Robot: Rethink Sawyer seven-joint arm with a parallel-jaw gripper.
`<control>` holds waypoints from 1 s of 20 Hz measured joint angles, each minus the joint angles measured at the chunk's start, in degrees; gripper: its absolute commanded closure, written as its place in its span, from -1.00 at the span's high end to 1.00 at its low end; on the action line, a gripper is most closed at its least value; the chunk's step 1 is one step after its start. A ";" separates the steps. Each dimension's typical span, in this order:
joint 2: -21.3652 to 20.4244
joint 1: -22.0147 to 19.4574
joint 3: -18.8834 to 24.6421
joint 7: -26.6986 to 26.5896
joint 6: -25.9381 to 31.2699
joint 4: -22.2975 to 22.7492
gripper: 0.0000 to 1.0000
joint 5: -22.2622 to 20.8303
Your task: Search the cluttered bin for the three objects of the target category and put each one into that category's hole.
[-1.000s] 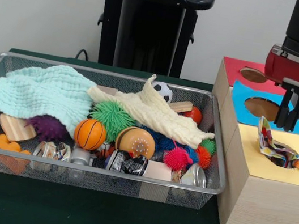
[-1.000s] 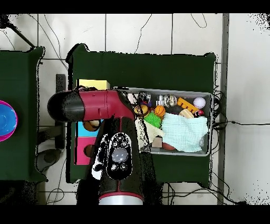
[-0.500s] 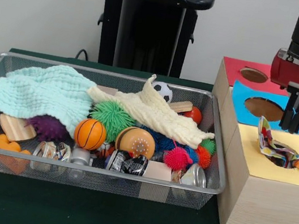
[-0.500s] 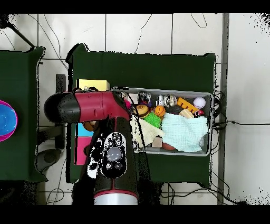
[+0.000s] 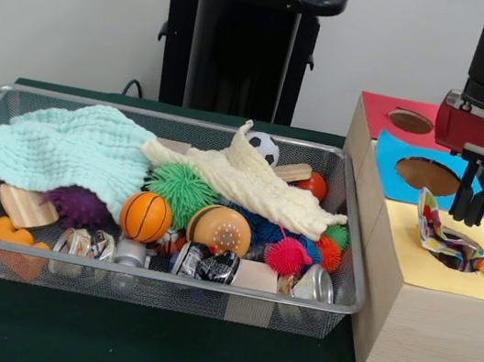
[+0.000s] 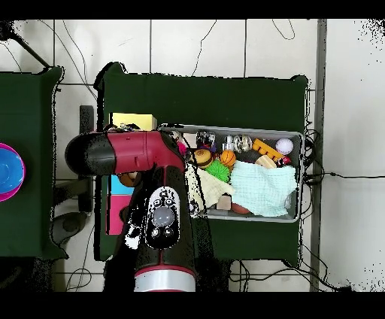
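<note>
Dark green cloth covers the table (image 5: pixel 194 359), and on it we see a wooden box (image 5: pixel 426 333) with three coloured tops beside a wire bin (image 5: pixel 341 253). From the task's thing outward: a crumpled patterned cloth (image 5: pixel 447 241) sits half in the yellow hole (image 5: pixel 466 260), one edge standing up, a corner trailing over the yellow top. Just behind and above it hangs the gripper (image 5: pixel 473 194), over the border between the blue hole (image 5: pixel 429 175) and the yellow top. Against a second ago we find it lower and a little further right; against half a second ago it is hardly changed, and the cloth has not moved. Its dark fingers (image 5: pixel 466 189) point down, narrowly parted, holding nothing and touching nothing. Behind lies the red hole (image 5: pixel 411 121). In the bin, a mint cloth (image 5: pixel 61 151) and a cream cloth (image 5: pixel 242 181) lie over balls, cans and blocks, with a basketball (image 5: pixel 145 216) near the front. From overhead the arm (image 6: pixel 150 195) hides the gripper and most of the box.
</note>
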 measured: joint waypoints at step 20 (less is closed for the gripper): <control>0.16 -0.85 0.00 0.00 -3.14 0.03 -1.00 0.01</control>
